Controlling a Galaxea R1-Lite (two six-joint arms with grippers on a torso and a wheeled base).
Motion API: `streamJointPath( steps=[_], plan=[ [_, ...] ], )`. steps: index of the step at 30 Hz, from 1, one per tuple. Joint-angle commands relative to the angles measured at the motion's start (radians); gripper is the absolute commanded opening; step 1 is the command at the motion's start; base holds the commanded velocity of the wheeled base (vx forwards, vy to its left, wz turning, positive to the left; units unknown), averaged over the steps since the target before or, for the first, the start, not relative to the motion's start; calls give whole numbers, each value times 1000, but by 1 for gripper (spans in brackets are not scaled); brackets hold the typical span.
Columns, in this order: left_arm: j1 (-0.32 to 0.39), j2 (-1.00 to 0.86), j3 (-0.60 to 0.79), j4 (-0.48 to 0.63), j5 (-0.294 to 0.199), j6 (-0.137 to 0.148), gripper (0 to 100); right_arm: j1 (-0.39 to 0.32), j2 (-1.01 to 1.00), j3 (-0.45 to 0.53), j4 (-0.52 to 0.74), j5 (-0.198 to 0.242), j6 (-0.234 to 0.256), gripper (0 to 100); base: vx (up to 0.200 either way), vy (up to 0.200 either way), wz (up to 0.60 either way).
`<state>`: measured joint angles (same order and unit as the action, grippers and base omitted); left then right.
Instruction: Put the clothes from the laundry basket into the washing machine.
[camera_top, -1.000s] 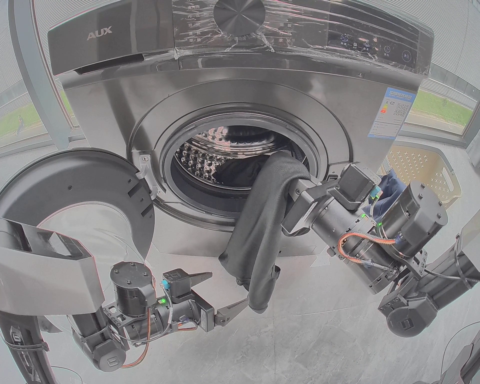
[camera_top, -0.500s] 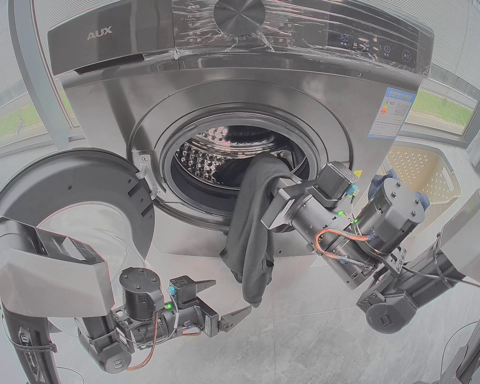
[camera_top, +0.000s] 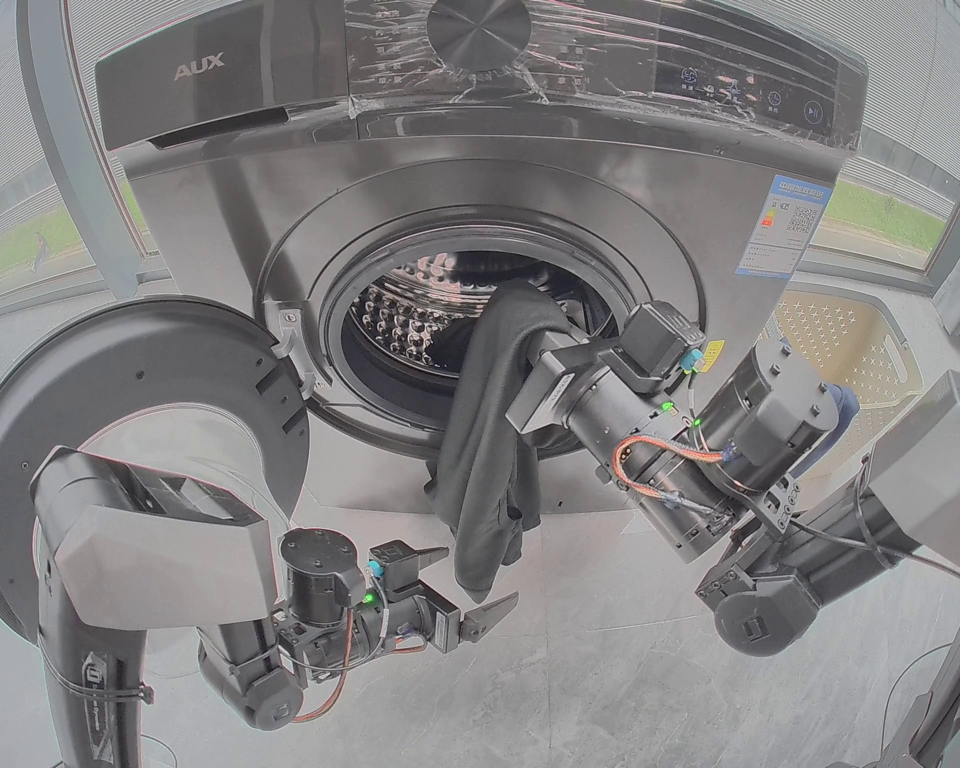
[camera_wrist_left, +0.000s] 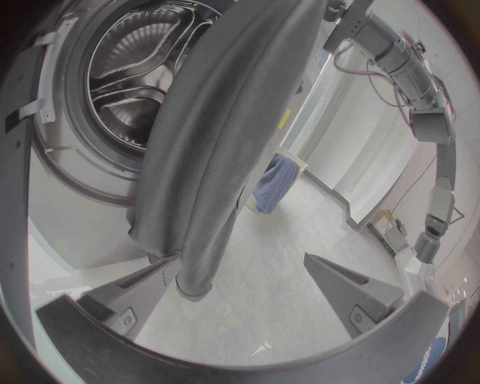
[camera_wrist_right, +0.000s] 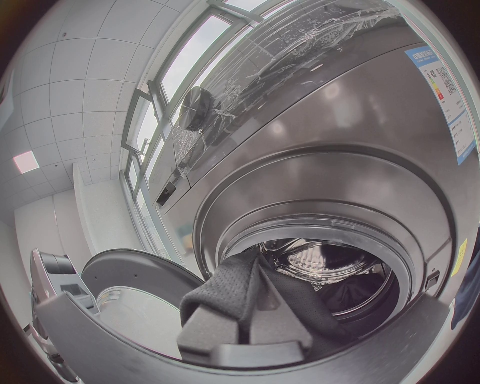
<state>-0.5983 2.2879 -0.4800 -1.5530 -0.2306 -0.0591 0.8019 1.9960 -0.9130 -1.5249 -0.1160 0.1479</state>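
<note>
Right gripper (camera_wrist_right: 248, 300) has swung the dark garment (camera_top: 485, 440) left, over the washing machine (camera_top: 600, 200) door rim; left gripper (camera_wrist_left: 242, 264), jaws spread, moved beside its hem. Right wrist view shows fingers (camera_wrist_right: 210, 327) pinching the cloth, hidden in head view. Laundry basket (camera_top: 850, 340) sits partly behind the right arm (camera_top: 640, 440).

Left gripper (camera_wrist_left: 240, 260) has its jaws spread wide, low over the floor (camera_wrist_left: 280, 310). Dark garment (camera_wrist_left: 215, 140) hangs down across the front of the washing machine (camera_wrist_left: 75, 210) and partly covers the open drum (camera_wrist_left: 120, 95). Its lower hem is just beside one finger (camera_wrist_left: 150, 280); can't tell if they touch. Farther back, blue cloth (camera_wrist_left: 272, 182) drapes over the laundry basket (camera_wrist_left: 295, 154) rim. Right arm (camera_wrist_left: 395, 50) is near the garment's upper end.
</note>
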Motion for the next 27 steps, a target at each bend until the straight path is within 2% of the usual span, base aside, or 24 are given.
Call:
streamJointPath(
  steps=[1,4,9,15,16,27],
  plan=[
    [0,74,-68,-1,5,-1,100,2,-5,5,-1,-1,1,0,0,0,0],
    [5,94,-97,-1,7,-2,100,3,-3,5,-1,-1,1,0,0,0,0],
    [29,140,-164,-2,47,-2,100,16,-3,5,-3,-2,1,0,0,0,0],
    [58,156,-226,-2,57,-4,100,19,-3,6,-4,-2,2,0,0,0,0],
    [58,156,-226,-2,57,-4,0,19,-3,6,-4,-2,2,0,0,0,0],
    [64,122,-233,-7,68,-14,0,0,-3,29,-14,-2,7,0,0,0,0]
  ],
)
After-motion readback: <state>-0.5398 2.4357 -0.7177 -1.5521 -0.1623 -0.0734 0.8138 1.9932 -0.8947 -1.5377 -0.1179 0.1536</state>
